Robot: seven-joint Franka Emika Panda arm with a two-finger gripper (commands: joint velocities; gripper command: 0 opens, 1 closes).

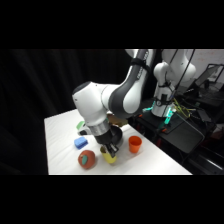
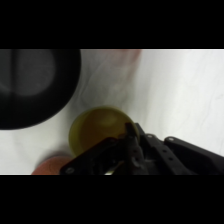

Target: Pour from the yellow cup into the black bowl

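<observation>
Right now we see the tool (image 1: 109, 151) low over the white counter (image 1: 60, 130), with the yellow cup (image 1: 109, 159) directly under it; in the side view only the cup's lower part shows beneath the black fingers, resting on or just above the counter; in the wrist view the yellow cup (image 2: 97, 130) sits just ahead of the black linkage, its open mouth facing the camera, and the linkage overlaps its near rim; whether the fingers are closed on the cup or merely around it we cannot tell, since their tips are hidden

The black bowl (image 2: 35, 87) lies beyond the tool and off to the left in the wrist view, near the cup but apart from it, with a strip of counter between them; in the side view the black bowl (image 1: 118, 134) is mostly hidden behind the wrist, only a dark edge showing just behind the tool

To one side of the tool, near the cup, stands a red round object (image 1: 87, 159) with a teal patch; a blue block (image 1: 81, 143) lies just past it, and a green item (image 1: 80, 125) farther back, partly behind the arm; on the tool's other side an orange cup (image 1: 135, 144) stands upright, apart from the yellow one
</observation>
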